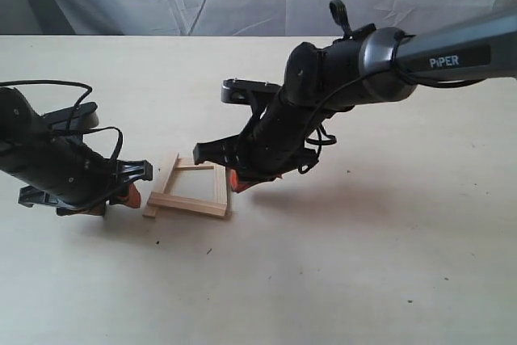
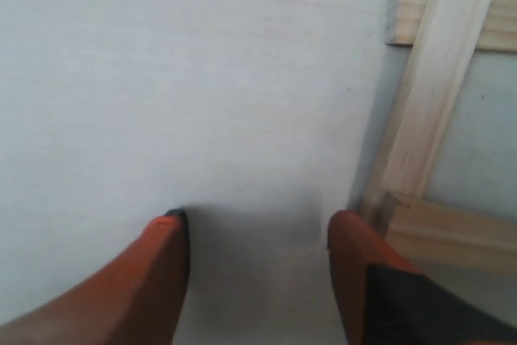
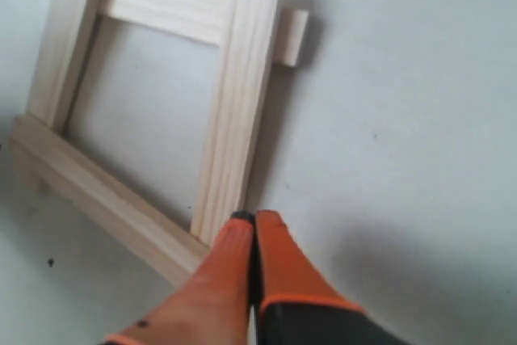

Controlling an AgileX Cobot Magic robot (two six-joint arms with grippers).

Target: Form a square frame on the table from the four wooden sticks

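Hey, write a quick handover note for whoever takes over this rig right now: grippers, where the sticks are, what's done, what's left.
Left gripper: open, empty, low over the table just beside the frame's left side.
Right gripper: shut, holding nothing, tips at the frame's near right corner in the exterior view; whether they touch the stick cannot be told.
Sticks: all four wooden sticks form a closed square frame, somewhat crooked, with overhanging ends.
Done: frame assembled.
Left: probably a small nudge to square it, then back both arms away.
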